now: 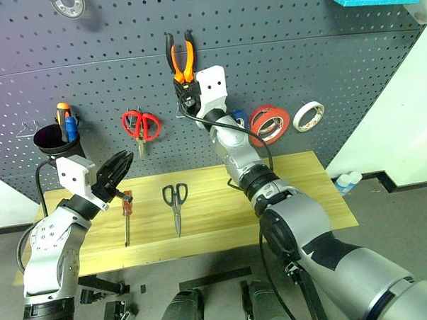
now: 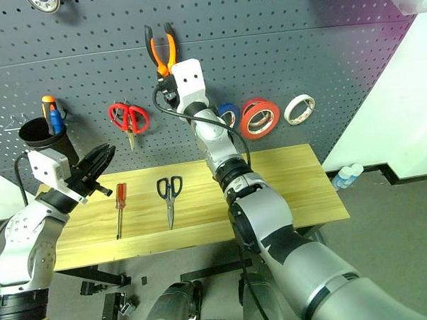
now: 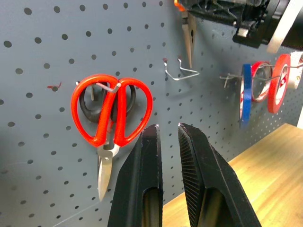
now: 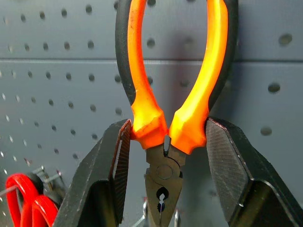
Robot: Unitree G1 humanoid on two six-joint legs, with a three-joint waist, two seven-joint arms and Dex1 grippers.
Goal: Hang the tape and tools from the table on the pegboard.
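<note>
High on the dark grey pegboard (image 1: 323, 63), my right gripper (image 4: 165, 125) is shut on the pliers (image 1: 181, 58), its fingers pressing on the orange-and-black handles just above the pivot. The handles point up and the nose points down. The wide red-orange tape (image 2: 246, 122) hangs on a hook to the right. On the wooden table (image 1: 300, 191) lie the black-handled scissors (image 1: 175, 200) and the red-handled screwdriver (image 1: 126, 206). My left gripper (image 1: 122, 167) is shut and empty, above the table's left part, near the screwdriver's handle and pointing at the board.
Red-handled scissors (image 1: 140, 125) hang left of the pliers, with a bare wire hook (image 3: 182, 71) beside them. A black cup (image 1: 58, 142) with tools hangs at far left. A blue ring (image 1: 238, 118) and a white ring (image 1: 308, 115) flank the tape.
</note>
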